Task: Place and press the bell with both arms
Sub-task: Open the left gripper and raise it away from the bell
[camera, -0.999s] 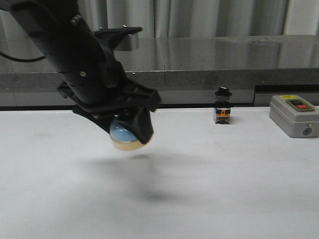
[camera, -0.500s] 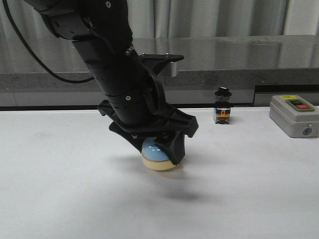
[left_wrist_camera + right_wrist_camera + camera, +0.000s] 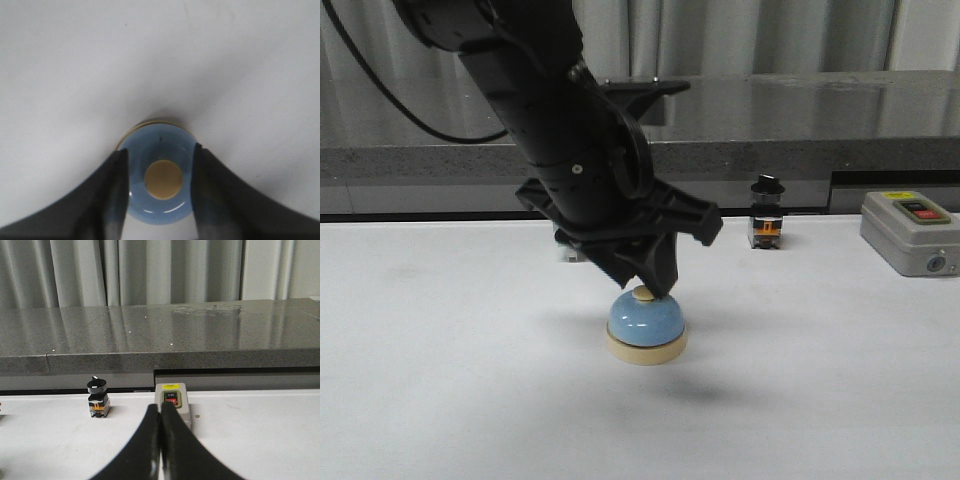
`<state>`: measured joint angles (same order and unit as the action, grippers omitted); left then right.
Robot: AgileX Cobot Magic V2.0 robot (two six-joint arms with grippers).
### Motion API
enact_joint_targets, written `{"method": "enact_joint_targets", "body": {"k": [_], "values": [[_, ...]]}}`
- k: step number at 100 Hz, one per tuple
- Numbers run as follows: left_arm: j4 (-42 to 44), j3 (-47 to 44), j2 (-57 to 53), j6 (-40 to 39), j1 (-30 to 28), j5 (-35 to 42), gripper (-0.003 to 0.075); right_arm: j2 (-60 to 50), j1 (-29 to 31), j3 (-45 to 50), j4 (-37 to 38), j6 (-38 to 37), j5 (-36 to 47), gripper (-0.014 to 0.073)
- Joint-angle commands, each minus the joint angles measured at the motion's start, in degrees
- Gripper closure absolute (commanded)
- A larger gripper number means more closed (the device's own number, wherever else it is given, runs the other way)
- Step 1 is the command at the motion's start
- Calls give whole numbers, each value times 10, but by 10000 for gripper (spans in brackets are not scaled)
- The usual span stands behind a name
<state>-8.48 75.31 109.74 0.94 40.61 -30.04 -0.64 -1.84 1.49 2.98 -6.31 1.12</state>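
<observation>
The pale-blue bell with a cream base and cream button stands upright on the white table, near the centre of the front view. My left gripper hovers just above its dome, open and holding nothing. In the left wrist view the bell lies between the two dark fingers, with the gripper spread about as wide as the dome. My right gripper is shut and empty, well above the table on the right. It does not show in the front view.
A grey box with red and black buttons sits at the table's far right, and also shows just beyond my right fingertips. A black-capped selector switch stands at the back. A grey stone ledge runs behind the table.
The left gripper brought the bell down and rightward onto the table, let it go, and now sits slightly above it with the fingers apart.
</observation>
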Motion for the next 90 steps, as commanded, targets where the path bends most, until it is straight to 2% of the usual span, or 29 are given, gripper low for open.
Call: {"method": "enact_joint_targets", "body": {"k": [1,7,25,90], "values": [[-9,17,-59,-5,5,23,644,-10,3,-8,7,2,46,654],[-9,15,-78,-5,3,23,741,-10,3,-8,7,2,46,654],[-9,-20,-141,-18,-23,37,741,-10,3,-8,7,2,46,654],[-18,-322,-466,-20,-212,99,741,-10,3,-8,7,2,46,654]]}}
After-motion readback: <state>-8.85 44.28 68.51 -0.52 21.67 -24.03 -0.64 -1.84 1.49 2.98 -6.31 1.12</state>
